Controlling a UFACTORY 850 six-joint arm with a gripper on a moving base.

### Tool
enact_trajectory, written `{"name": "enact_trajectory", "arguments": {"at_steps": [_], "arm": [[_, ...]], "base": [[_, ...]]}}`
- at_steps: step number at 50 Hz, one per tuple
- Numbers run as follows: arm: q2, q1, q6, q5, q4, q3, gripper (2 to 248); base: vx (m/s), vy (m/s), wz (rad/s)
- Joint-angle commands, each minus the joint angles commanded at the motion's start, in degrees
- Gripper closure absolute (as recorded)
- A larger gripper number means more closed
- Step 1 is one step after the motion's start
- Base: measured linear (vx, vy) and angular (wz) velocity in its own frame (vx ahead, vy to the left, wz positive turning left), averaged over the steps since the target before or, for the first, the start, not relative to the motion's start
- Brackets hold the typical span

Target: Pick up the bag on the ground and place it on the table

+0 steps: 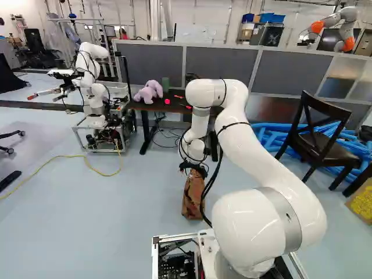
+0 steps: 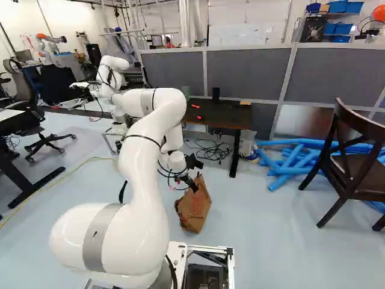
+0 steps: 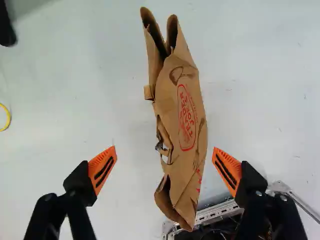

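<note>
While the brown paper bag [image 2: 194, 211] sits on the floor [image 2: 258, 241], between the base [image 2: 210, 247] and the dark surface's [image 2: 224, 114] near edge, the white arm's [image 1: 256, 154] jaws hang spread above it.

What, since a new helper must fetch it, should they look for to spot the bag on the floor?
Find the dark table by the grey partition. On the floor in front of it, below the open gripper, is the bag: crumpled brown paper with a red oval print, unlike the nearby black cables and blue tubes.
</note>
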Motion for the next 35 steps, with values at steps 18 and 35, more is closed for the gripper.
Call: {"name": "enact_trajectory", "arguments": {"at_steps": [18, 35], "arm": [[-4.1, -0.1, 0.0, -1.7, 0.0, -3.7, 3], [-7.9, -0.2, 0.0, -3.2, 0.0, -7.3, 3]], "base": [[0.0, 0.0, 0.0], [0.0, 0.0, 0.0]]}}
